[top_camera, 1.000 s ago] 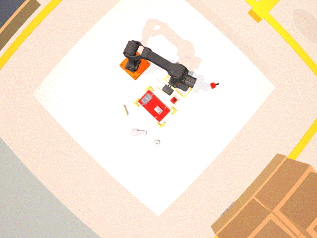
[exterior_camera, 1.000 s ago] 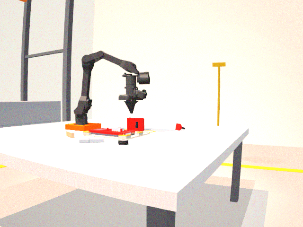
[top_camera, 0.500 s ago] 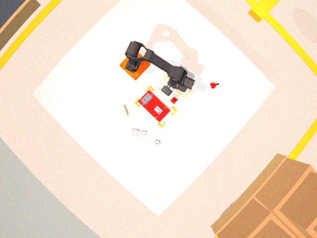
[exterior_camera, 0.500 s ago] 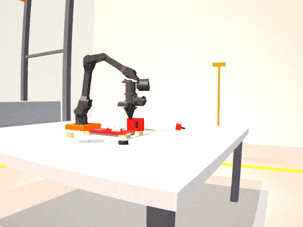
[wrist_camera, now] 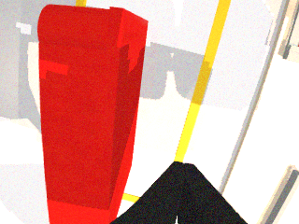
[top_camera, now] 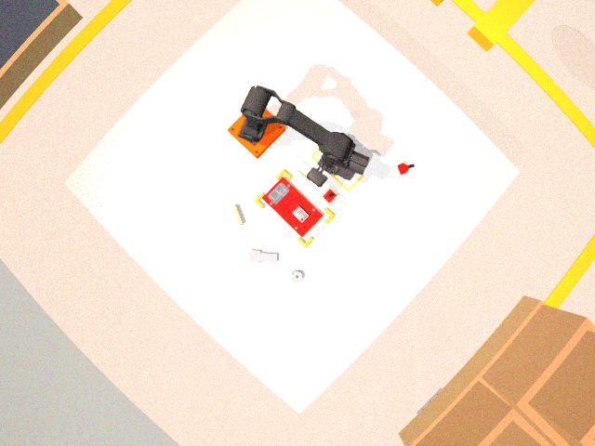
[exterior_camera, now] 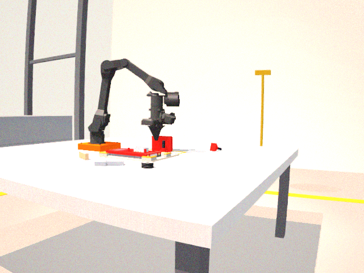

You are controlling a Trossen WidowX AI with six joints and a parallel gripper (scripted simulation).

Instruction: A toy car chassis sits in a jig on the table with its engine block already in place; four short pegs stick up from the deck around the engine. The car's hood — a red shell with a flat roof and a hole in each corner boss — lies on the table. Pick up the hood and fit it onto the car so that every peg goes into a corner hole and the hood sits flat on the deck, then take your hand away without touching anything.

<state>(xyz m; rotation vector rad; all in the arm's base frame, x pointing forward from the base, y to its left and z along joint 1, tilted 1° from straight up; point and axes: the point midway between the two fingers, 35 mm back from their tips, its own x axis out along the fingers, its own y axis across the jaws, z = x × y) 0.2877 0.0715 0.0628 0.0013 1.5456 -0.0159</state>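
The red hood (exterior_camera: pixel 167 144) (wrist_camera: pixel 79 131) stands on edge on the table, inside a yellow outline (wrist_camera: pixel 188 126); in the top view the arm hides it. My gripper (exterior_camera: pixel 156 139) (wrist_camera: pixel 181 171) is shut and empty, pointing down. In the exterior view its tips overlap the hood's top edge; in the wrist view they are beside the hood, to its right. Whether they touch is unclear. The red chassis (top_camera: pixel 284 211) (exterior_camera: pixel 117 151) sits in the jig with yellow corners (top_camera: pixel 306 242). The pale engine block (top_camera: pixel 300 214) (exterior_camera: pixel 141 149) is on its deck, with small pegs near it.
A small red part (top_camera: pixel 330 195) sits on the pale base beside the chassis. A red piece with a black stem (top_camera: pixel 403 167) (exterior_camera: pixel 214 147) lies farther out. A tan block (top_camera: pixel 238 214) (exterior_camera: pixel 83 155), a grey part (top_camera: pixel 263 255) (exterior_camera: pixel 108 163) and a wheel (top_camera: pixel 299 276) (exterior_camera: pixel 147 165) lie on the chassis's other side.
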